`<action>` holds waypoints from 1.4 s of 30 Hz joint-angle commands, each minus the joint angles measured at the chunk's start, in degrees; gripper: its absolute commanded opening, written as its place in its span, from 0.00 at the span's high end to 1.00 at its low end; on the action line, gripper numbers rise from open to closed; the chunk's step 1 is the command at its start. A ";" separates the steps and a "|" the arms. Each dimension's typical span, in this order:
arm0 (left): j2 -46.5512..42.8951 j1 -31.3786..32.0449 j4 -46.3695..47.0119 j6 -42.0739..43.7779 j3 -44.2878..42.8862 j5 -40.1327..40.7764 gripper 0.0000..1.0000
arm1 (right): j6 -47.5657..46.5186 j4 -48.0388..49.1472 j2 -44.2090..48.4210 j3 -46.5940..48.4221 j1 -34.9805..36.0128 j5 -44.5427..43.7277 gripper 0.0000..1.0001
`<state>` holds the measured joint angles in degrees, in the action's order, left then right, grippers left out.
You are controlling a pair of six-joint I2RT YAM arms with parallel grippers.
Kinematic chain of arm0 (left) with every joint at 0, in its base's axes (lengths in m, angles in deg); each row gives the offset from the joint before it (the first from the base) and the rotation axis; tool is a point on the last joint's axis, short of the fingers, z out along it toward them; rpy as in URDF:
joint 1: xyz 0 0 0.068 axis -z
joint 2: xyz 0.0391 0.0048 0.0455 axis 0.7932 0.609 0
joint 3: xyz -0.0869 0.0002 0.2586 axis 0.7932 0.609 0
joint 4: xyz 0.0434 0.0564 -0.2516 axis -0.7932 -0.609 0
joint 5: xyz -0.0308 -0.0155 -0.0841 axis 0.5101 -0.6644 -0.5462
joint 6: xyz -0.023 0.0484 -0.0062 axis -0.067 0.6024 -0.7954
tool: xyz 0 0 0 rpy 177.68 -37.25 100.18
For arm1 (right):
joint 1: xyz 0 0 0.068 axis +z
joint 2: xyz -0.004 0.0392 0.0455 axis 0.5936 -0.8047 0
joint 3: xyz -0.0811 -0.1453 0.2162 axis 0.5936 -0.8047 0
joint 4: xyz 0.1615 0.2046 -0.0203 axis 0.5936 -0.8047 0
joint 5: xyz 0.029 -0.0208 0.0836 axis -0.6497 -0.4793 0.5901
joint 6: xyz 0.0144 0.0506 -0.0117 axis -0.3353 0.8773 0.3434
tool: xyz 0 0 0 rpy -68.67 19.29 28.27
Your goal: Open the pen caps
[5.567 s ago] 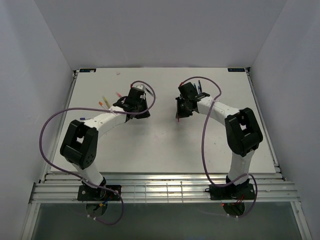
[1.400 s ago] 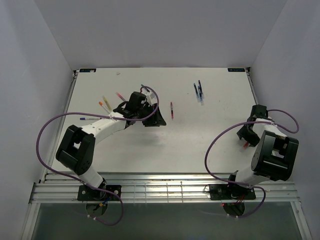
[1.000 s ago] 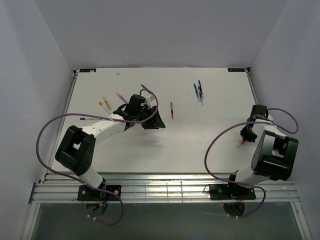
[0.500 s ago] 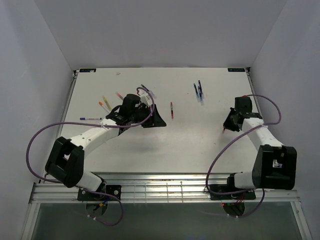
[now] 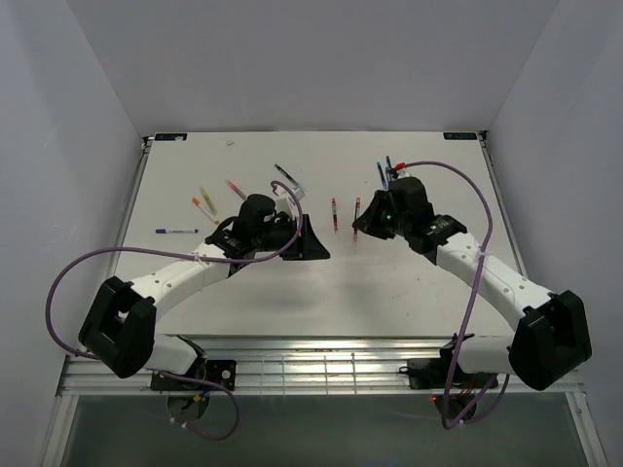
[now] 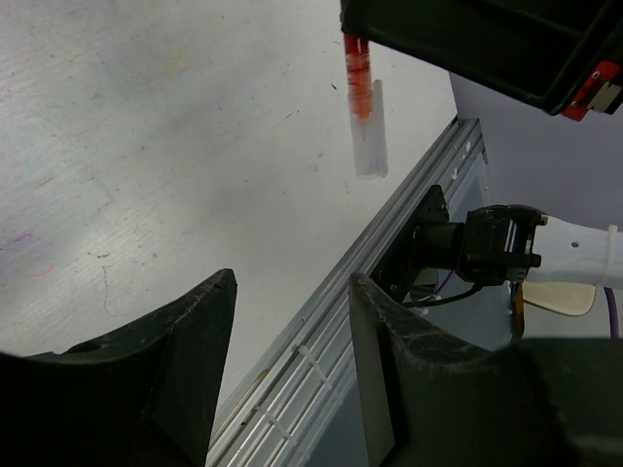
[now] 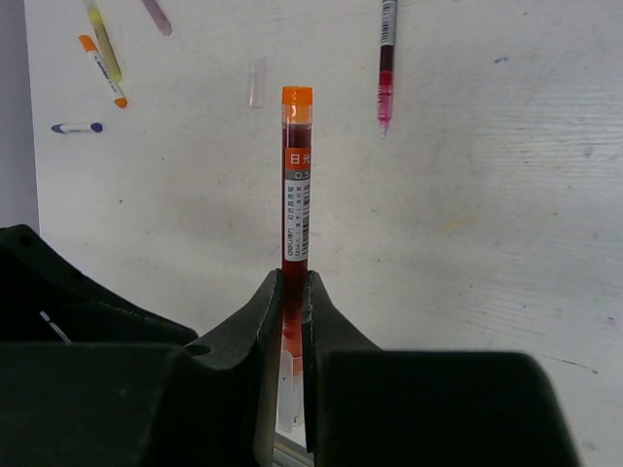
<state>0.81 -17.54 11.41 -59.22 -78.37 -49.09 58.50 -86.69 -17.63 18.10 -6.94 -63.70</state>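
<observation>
My right gripper [image 7: 295, 284] is shut on a red pen [image 7: 296, 185] with an orange end plug and a white label. The pen's other end carries a clear cap [image 6: 368, 136], which hangs below the right gripper in the left wrist view. From above, this gripper [image 5: 362, 222] holds the pen [image 5: 357, 205] over the table's middle. My left gripper [image 5: 316, 243] is open and empty a short way to the left, its fingertips [image 6: 222, 292] apart and pointing toward the capped end. A second red pen [image 5: 334, 212] lies on the table between the two grippers.
Blue pens [image 5: 386, 175] lie behind the right gripper. Yellow [image 5: 205, 195], orange [image 5: 199, 204] and pink [image 5: 235, 186] pens lie at the back left, with a small blue-capped one [image 5: 175, 232] nearer. A loose clear cap [image 7: 257, 82] rests on the table. The metal rail [image 6: 321, 370] borders the near edge.
The right arm has swung from the table's right edge to the middle, carrying the red pen. The left gripper has shifted slightly right and opened a little wider.
</observation>
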 commanded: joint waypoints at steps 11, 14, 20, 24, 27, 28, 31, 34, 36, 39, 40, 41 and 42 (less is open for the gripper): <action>-0.56 2.94 3.24 -2.62 -0.71 1.98 0.38 | 5.01 3.32 -4.83 5.95 9.90 -8.95 0.92; 0.23 3.38 4.98 -3.24 -0.27 2.24 0.38 | 5.19 3.75 -4.92 5.95 10.25 -8.77 0.92; 2.34 4.17 5.79 -3.76 -1.23 2.68 0.38 | 5.80 4.63 -5.62 5.77 11.13 -8.24 0.92; 3.66 4.35 6.41 -4.03 -1.50 2.77 0.39 | 6.07 5.07 -5.80 5.95 11.48 -7.72 0.92; 4.45 4.26 6.84 -4.12 -1.85 3.03 0.39 | 6.07 5.16 -5.89 5.95 11.66 -7.45 0.92; 4.80 4.35 6.85 -4.03 -1.94 3.12 0.39 | 6.16 5.34 -5.80 5.86 11.75 -7.28 0.92; 5.07 4.26 7.20 -4.20 -2.12 3.47 0.40 | 6.42 5.87 -5.80 5.33 11.83 -6.75 0.92; 5.42 4.35 7.46 -4.20 -2.03 3.65 0.42 | 6.51 6.31 -6.15 5.16 11.75 -5.70 0.92; 5.59 4.35 7.55 -4.29 -2.11 3.74 0.45 | 6.68 6.57 -6.41 5.07 11.75 -5.08 0.92; 5.86 4.35 7.73 -4.29 -2.12 3.74 0.50 | 6.77 7.18 -6.77 4.89 11.75 -4.12 0.92; 6.03 4.35 7.81 -4.29 -2.12 3.74 0.50 | 6.77 7.19 -6.85 4.98 11.83 -4.11 0.92; 6.03 4.35 7.81 -4.20 -2.12 3.74 0.51 | 6.86 7.19 -7.12 5.07 11.75 -3.94 0.92; 5.95 4.35 7.73 -4.03 -2.03 3.82 0.54 | 6.77 7.27 -7.12 5.07 11.75 -3.68 0.92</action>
<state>6.71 -13.37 17.91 -63.68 -78.44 -45.92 64.64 -82.21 -24.58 21.38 4.49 -68.49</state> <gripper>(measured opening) 0.475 0.122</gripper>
